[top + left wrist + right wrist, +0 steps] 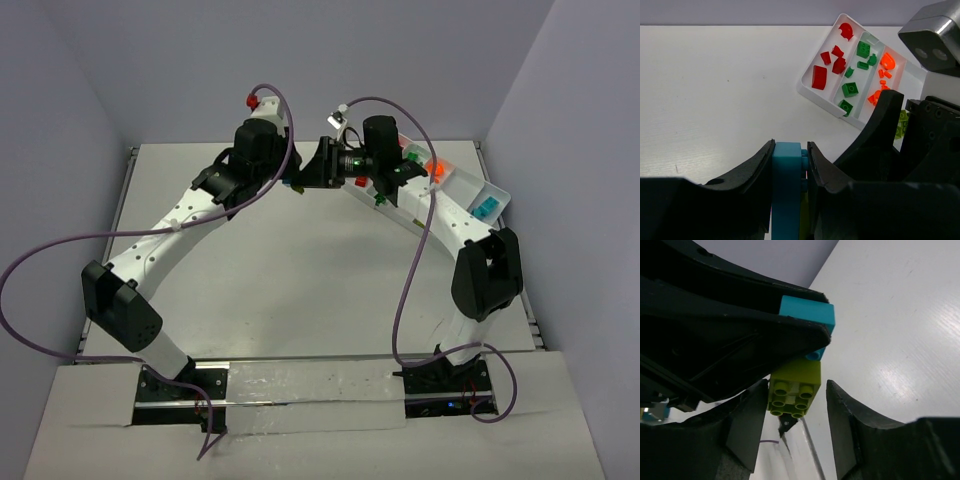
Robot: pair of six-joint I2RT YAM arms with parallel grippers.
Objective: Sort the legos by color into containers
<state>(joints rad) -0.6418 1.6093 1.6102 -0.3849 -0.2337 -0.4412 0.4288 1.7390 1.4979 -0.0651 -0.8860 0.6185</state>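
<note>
- Table [300, 290]: pale, flat top; both arms are bolted at its near edge.
- Left arm [170, 235] and right arm [450, 225]: white and black, both reaching to the far middle of the table, where their wrists meet.
- Tray [825, 102]: white with long divided compartments, lying at the far right of the table. Red bricks [819, 77] fill one lane, green bricks [850, 89] the next and orange bricks [886, 61] the one after.
- Left gripper [790, 144]: fingers pressed against both sides of the cyan brick [787, 180], holding it above the table.
- Right gripper [797, 390]: jaws parted and straddling the yellow-green brick [795, 377]. One pad is at its side, and a narrow gap shows at the other.
- Cyan brick: upright between the left fingers, well apart from the tray.
- Yellow-green brick: stuck to the cyan brick's end, studs facing the right wrist camera.
</note>
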